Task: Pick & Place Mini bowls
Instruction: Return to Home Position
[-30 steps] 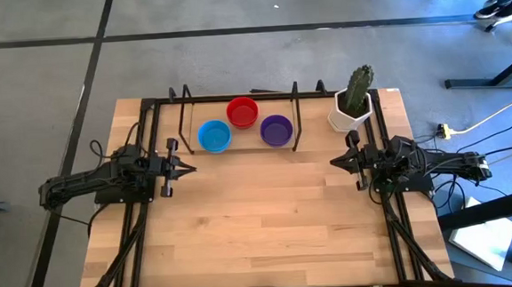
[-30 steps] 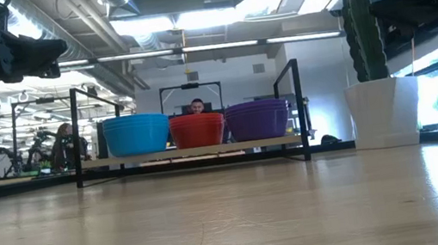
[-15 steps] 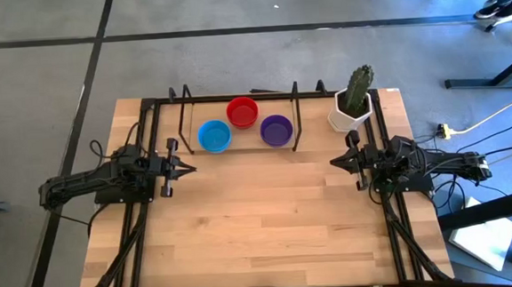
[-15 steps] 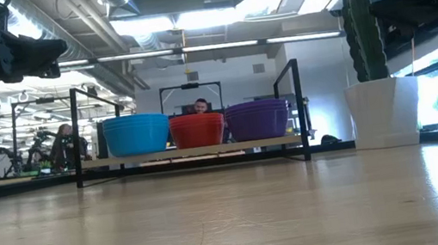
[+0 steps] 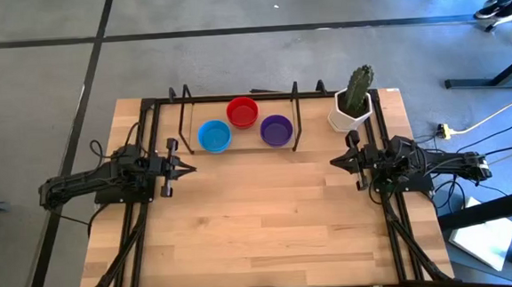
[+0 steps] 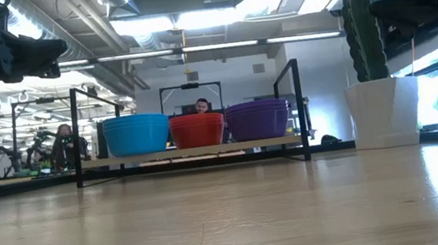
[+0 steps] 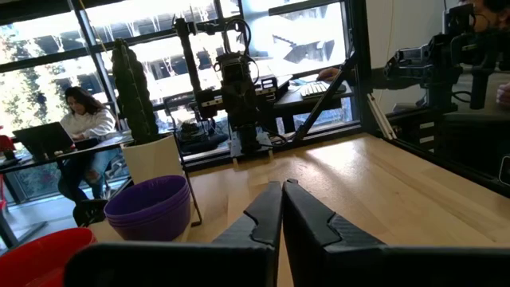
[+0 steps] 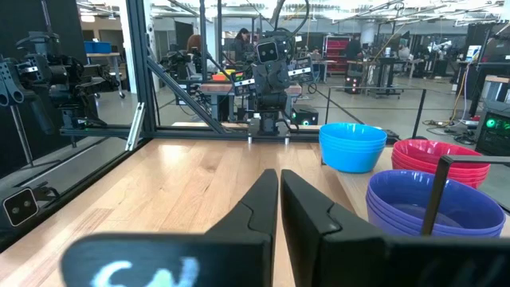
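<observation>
Three stacks of mini bowls (image 6: 198, 131) are counted on one shelf (image 6: 95, 164): one blue stack (image 5: 214, 136), one red stack (image 5: 242, 112), one purple stack (image 5: 276, 130). The number of bowls per stack cannot be settled. One white pot with a cactus (image 5: 353, 113) is recorded. Two arms are noted: the left arm (image 5: 89, 182) and the right arm (image 5: 435, 166).

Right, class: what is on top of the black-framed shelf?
Stacked mini bowls: blue stack, red stack, purple stack. Lower bowls are mostly covered, so their count is unclear.
</observation>
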